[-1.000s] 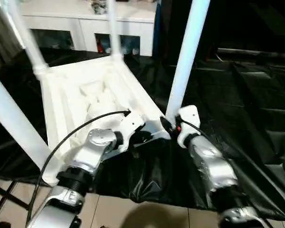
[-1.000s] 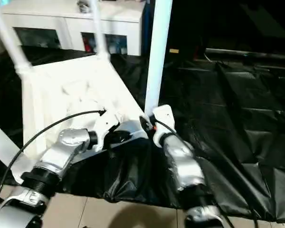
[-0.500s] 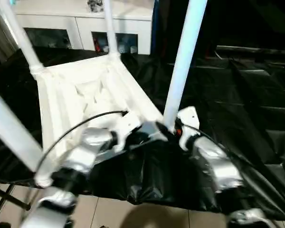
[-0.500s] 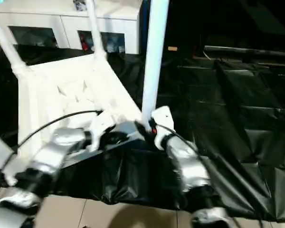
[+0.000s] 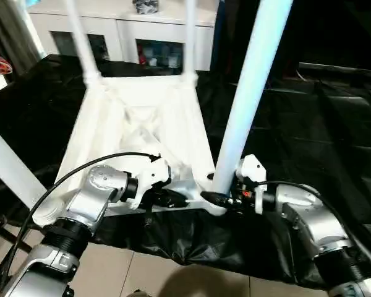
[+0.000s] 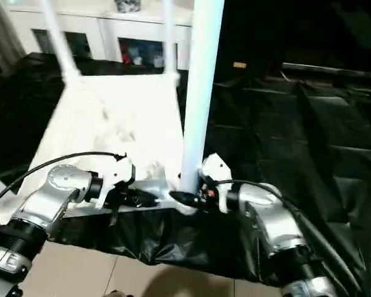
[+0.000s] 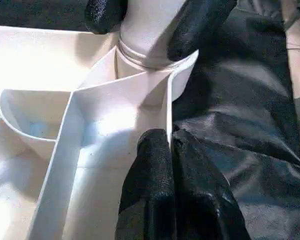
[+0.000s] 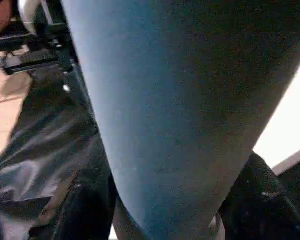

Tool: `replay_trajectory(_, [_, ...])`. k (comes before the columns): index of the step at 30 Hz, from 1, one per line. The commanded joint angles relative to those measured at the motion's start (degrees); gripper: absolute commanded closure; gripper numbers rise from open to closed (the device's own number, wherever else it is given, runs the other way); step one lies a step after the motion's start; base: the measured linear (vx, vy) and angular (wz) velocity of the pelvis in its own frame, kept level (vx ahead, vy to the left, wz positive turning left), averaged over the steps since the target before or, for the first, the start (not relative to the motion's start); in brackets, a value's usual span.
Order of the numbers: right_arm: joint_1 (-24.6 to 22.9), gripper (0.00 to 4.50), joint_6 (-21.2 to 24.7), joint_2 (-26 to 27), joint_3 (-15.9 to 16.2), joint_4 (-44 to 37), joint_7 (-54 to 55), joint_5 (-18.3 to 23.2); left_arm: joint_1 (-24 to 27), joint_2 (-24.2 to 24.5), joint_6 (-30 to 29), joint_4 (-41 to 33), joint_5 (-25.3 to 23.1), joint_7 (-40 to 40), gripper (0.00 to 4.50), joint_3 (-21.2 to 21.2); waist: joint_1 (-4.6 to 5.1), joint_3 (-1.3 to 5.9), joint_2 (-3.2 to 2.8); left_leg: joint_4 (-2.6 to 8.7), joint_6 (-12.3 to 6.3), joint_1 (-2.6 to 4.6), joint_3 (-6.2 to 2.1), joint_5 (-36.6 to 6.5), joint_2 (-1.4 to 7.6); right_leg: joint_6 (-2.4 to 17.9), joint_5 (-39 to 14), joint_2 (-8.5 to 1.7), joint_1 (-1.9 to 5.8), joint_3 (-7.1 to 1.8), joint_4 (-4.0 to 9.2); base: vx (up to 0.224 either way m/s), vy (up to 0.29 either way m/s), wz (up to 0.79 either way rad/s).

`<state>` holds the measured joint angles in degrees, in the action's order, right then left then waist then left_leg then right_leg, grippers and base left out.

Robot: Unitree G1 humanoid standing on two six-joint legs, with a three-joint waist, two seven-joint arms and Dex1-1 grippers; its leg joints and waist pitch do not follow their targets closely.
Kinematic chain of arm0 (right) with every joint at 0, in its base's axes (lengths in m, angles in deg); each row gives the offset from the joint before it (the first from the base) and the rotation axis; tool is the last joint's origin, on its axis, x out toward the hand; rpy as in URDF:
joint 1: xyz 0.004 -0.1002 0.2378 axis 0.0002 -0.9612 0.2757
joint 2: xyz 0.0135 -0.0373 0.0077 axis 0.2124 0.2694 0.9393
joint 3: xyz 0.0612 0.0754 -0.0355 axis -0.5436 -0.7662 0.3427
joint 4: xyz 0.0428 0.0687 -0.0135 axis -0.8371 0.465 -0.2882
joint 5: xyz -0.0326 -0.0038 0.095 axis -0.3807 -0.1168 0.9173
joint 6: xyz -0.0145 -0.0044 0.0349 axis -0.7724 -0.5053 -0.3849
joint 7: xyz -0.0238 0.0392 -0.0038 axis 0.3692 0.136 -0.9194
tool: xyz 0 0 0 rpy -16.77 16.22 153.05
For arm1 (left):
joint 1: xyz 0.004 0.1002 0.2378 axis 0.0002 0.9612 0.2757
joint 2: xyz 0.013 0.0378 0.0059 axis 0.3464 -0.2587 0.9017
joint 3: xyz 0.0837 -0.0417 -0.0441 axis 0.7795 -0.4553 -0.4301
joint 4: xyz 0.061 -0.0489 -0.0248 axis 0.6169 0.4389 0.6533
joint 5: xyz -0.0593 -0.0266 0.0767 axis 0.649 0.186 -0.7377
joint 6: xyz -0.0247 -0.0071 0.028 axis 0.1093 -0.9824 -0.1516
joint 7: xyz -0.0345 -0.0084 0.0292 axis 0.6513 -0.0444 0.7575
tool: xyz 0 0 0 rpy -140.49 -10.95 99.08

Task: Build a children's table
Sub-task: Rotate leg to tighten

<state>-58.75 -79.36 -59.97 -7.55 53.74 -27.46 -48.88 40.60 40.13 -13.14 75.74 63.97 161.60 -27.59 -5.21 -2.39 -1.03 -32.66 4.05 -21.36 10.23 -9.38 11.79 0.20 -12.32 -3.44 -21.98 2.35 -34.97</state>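
The white children's table [image 5: 142,117] lies upside down on a black sheet, its ribbed underside up and its legs standing in the corner sockets. My left gripper [image 5: 173,199] is shut on the thin near rim wall [image 7: 169,120], right beside the near right corner socket [image 7: 145,65]. My right gripper [image 5: 219,198] is shut around the base of the near right leg [image 5: 250,93], one black finger [image 8: 85,210] on each side of the tube [image 8: 180,100]. The other legs [image 5: 80,37] rise at the far and near left corners.
A black sheet [image 5: 321,124] covers the floor under and to the right of the table. A white cabinet with glass doors [image 5: 130,37] stands behind it. Beige tiles [image 5: 173,272] show at the near edge, and a dark curtain [image 5: 6,31] hangs at far left.
The table has turned on the sheet, its far end swinging to the right. Both grippers stay at the same near right corner, the left on the rim and the right on the leg's base.
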Motion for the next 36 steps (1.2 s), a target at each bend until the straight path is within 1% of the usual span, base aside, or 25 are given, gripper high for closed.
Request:
replay_trajectory(1, [-0.53, 2.31, 0.62, -0.15, 2.91, -0.46, -2.97, 0.20, -2.03, -0.15, 1.19, -0.37, 0.99, -0.06, 4.50, -0.29, 0.13, 3.23, 0.23, 3.25, -2.05, 0.96, -0.21, -11.13, 1.55, 12.79, -4.14, -3.98, 2.24, -2.19, 3.75, 0.000, 0.000, 0.00])
replay_trajectory(4, [-0.34, 2.49, 0.24, -0.88, 3.76, -0.51, -4.17, -0.15, -1.83, 0.13, 1.59, -0.32, 0.93, 0.62, 4.50, -0.29, 0.19, 3.26, 0.16, 3.26, -1.89, 1.02, -0.22, -11.32, 1.55, 12.80, -4.30, -3.91, 2.22, -2.18, 3.80, 0.000, 0.000, 0.00])
replay_trajectory(7, [-0.29, 2.51, 0.23, -1.10, 3.92, -0.60, -4.55, -0.12, -1.62, 0.34, 1.74, -0.33, 1.01, 0.95, 4.50, -0.25, 0.17, 3.35, 0.24, 3.18, -2.07, 0.95, -0.22, -10.59, 1.53, 13.03, -2.82, -3.87, 2.31, -2.17, 3.59, 0.000, 0.000, 0.00])
replay_trajectory(8, [-0.30, 2.51, 0.10, -1.10, 4.02, -0.54, -4.50, -0.30, -1.43, 0.52, 1.96, -0.25, 0.99, 1.01, 4.50, -0.21, 0.25, 3.35, -0.10, 3.13, -2.14, 0.93, -0.20, -10.49, 1.48, 13.18, -2.13, -3.79, 2.27, -2.12, 3.63, 0.000, 0.000, 0.00])
replay_trajectory(9, [-0.60, 2.51, 0.12, -0.97, 3.93, -0.72, -4.06, -0.51, -1.40, 0.52, 2.34, 0.45, 0.52, 0.14, 4.50, -0.15, 0.28, 3.37, -0.18, 3.12, -2.07, 0.94, -0.23, -10.56, 1.48, 13.27, -1.96, -3.79, 2.31, -2.12, 3.58, 0.000, 0.000, 0.00])
replay_trajectory(14, [-2.02, 2.52, 0.30, 0.29, 3.47, -1.28, -0.61, -1.00, -2.45, -1.57, 1.88, 2.25, -0.54, -5.63, 4.50, -1.24, 0.28, 3.28, -0.02, 3.15, -1.80, 1.09, -0.16, -11.59, 1.52, 13.31, -3.10, -3.79, 2.22, -2.17, 3.77, 0.000, 0.000, 0.00])
replay_trajectory(16, [-2.18, 2.52, 0.20, 0.79, 3.25, -1.00, 0.54, -1.19, -2.64, -2.13, 1.67, 2.47, -0.60, -6.74, 4.50, -1.51, 0.22, 2.94, 0.00, 3.43, -0.99, 1.32, -0.20, -14.44, 1.50, 12.66, -8.38, -3.93, 2.04, -2.20, 4.33, 0.000, 0.000, 0.00])
replay_trajectory(17, [-2.01, 2.52, 0.16, 4.18, 1.55, 1.91, 8.55, -2.86, -3.15, -4.71, 0.81, 2.76, -1.56, -12.41, 4.50, -2.24, 0.34, 2.82, 1.01, 3.64, -0.69, 1.29, -0.18, -15.37, 1.59, 11.92, -11.22, -4.01, 2.01, -2.27, 4.63, 0.000, 0.000, 0.00])
replay_trajectory(18, [-1.38, 2.52, -0.04, 7.04, 0.21, 4.67, 14.83, -3.99, -3.35, -6.82, -0.03, 2.58, -2.01, -16.39, 4.50, -2.75, 0.22, 2.70, 0.55, 3.63, -0.23, 1.42, -0.27, -15.91, 1.59, 11.76, -12.80, -4.17, 1.71, -2.32, 4.56, 0.000, 0.000, 0.00])
replay_trajectory(19, [-1.38, 2.52, -0.04, 7.04, 0.21, 4.67, 14.83, -3.99, -3.35, -6.82, -0.03, 2.58, -2.01, -16.39, 4.50, -2.75, 0.56, 2.48, 0.47, 3.86, 0.94, 1.51, -0.40, -17.56, 1.47, 11.06, -17.19, -4.29, 1.44, -2.26, 4.98, 0.000, 0.000, 0.00])
replay_trajectory(20, [-0.92, 2.52, -0.21, 8.93, -0.66, 6.54, 18.99, -4.73, -3.49, -8.23, -0.55, 2.50, -2.25, -18.99, 4.50, -3.07, 0.80, 2.54, 0.65, 3.98, 1.59, 1.49, -0.68, -18.39, 1.43, 9.54, -20.71, -4.42, 1.70, -2.20, 5.25, 0.000, 0.000, 0.00])
replay_trajectory(21, [-0.15, 2.53, -0.61, 11.33, -1.65, 8.95, 23.68, -5.26, -3.57, -9.83, -1.32, 2.40, -2.73, -21.64, 4.50, -3.09, 0.89, 2.53, 0.58, 4.05, 1.71, 1.47, -0.72, -18.49, 1.45, 9.07, -21.29, -4.42, 1.63, -2.23, 5.34, 0.000, 0.000, 0.00])
replay_trajectory(22, [-0.05, 2.53, -0.60, 11.60, -1.76, 9.19, 24.15, -5.27, -3.59, -9.96, -1.37, 2.42, -2.77, -21.86, 4.50, -3.08, 1.19, 2.52, 0.73, 4.15, 1.83, 1.38, -0.76, -18.64, 1.45, 8.57, -21.45, -4.37, 1.49, -2.27, 5.40, 0.000, 0.000, 0.00])
replay_trajectory(23, [0.94, 2.53, -0.56, 14.09, -2.81, 11.45, 28.56, -5.34, -3.75, -11.15, -1.86, 2.61, -3.20, -23.91, 4.50, -3.06, 1.46, 2.65, 0.79, 4.19, 1.93, 1.09, -0.88, -18.05, 1.35, 8.35, -20.83, -4.42, 1.64, -2.25, 5.30, 0.000, 0.000, 0.00])
replay_trajectory(24, [1.91, 2.53, -0.42, 16.26, -3.58, 13.28, 32.63, -5.61, -3.77, -12.66, -2.70, 2.63, -3.62, -25.98, 4.50, -2.88, 1.74, 2.65, 0.70, 4.17, 1.87, 1.16, -0.82, -18.27, 1.31, 8.46, -20.32, -4.29, 1.46, -2.27, 5.36, 0.000, 0.000, 0.00])
replay_trajectory(25, [1.91, 2.53, -0.42, 16.26, -3.58, 13.28, 32.63, -5.61, -3.77, -12.66, -2.70, 2.63, -3.62, -25.98, 4.50, -2.88, 2.23, 2.58, 0.79, 4.17, 1.89, 1.14, -0.84, -18.47, 1.22, 8.69, -19.67, -4.12, 1.41, -2.23, 5.32, 0.000, 0.000, 0.00])
replay_trajectory(27, [2.66, 2.53, -0.38, 17.80, -4.08, 14.54, 35.66, -5.91, -3.83, -13.87, -3.30, 2.65, -3.98, -27.74, 4.50, -2.79, 2.32, 2.71, 0.73, 3.93, 1.36, 1.28, -0.69, -18.05, 1.19, 8.80, -18.54, -4.13, 1.35, -2.37, 5.42, 0.000, 0.000, 0.00])
replay_trajectory(28, [4.38, 2.53, -0.83, 21.02, -3.52, 15.94, 40.09, -7.09, -3.53, -16.13, -3.96, 2.18, -4.51, -29.55, 4.50, -1.82, 2.33, 2.77, 0.74, 3.83, 0.98, 1.10, -0.60, -16.95, 1.16, 8.87, -17.00, -4.07, 1.48, -2.44, 5.31, 0.000, 0.000, 0.00])
replay_trajectory(29, [4.46, 2.53, -0.91, 21.19, -3.45, 15.98, 40.28, -7.20, -3.51, -16.23, -3.95, 2.15, -4.55, -29.60, 4.50, -1.74, 2.55, 2.79, 0.70, 3.97, 1.15, 0.87, -0.67, -16.06, 1.10, 9.05, -15.80, -3.95, 1.60, -2.34, 5.06, 0.000, 0.000, 0.00])
replay_trajectory(31, [4.96, 2.53, -1.68, 22.62, -2.96, 16.01, 40.62, -7.94, -3.31, -16.96, -3.96, 1.93, -4.90, -29.82, 4.50, -1.21, 2.56, 2.94, 0.69, 3.81, 0.70, 0.93, -0.60, -15.41, 1.15, 9.37, -13.37, -3.99, 1.65, -2.41, 4.94, 0.000, 0.000, 0.00])
replay_trajectory(32, [5.03, 2.18, -2.33, 23.03, -2.95, 15.93, 39.99, -7.89, -3.31, -17.16, -3.98, 1.81, -5.10, -29.84, 4.50, -1.05, 2.63, 2.92, 0.82, 3.78, 0.27, 0.79, -0.54, -14.91, 1.10, 9.51, -12.34, -3.93, 1.80, -2.40, 4.86, 0.000, 0.000, 0.00])
replay_trajectory(33, [4.94, 1.83, -2.53, 23.13, -3.39, 15.45, 38.14, -6.84, -3.23, -16.92, -4.05, 1.47, -5.08, -29.09, 4.50, -0.84, 2.61, 2.97, 0.74, 3.72, -0.05, 0.89, -0.49, -14.50, 1.15, 9.71, -11.19, -3.87, 1.75, -2.41, 4.79, 0.000, 0.000, 0.00])
replay_trajectory(34, [4.80, 1.83, -2.25, 22.88, -4.02, 14.87, 35.93, -5.38, -3.12, -16.27, -3.66, 1.10, -4.95, -28.13, 4.50, -0.62, 2.60, 2.96, 0.66, 3.74, -0.25, 0.90, -0.50, -14.49, 1.12, 9.85, -10.91, -3.87, 1.80, -2.39, 4.78, 0.000, 0.000, 0.00])
replay_trajectory(35, [4.79, 1.83, -2.24, 22.87, -4.07, 14.84, 35.78, -5.27, -3.11, -16.22, -3.63, 1.07, -4.94, -28.06, 4.50, -0.61, 2.61, 2.93, 0.61, 3.73, -0.50, 0.89, -0.44, -15.00, 1.11, 10.00, -10.93, -3.86, 1.83, -2.39, 4.87, 0.000, 0.000, 0.00])
replay_trajectory(36, [4.61, 1.71, -1.94, 22.27, -4.28, 14.25, 34.48, -4.70, -2.88, -15.55, -3.71, 0.56, -4.62, -27.15, 4.50, -0.62, 2.60, 2.87, 0.56, 3.77, -0.52, 0.86, -0.48, -15.26, 1.14, 10.05, -11.20, -3.91, 1.82, -2.40, 4.88, 0.000, 0.000, 0.00])
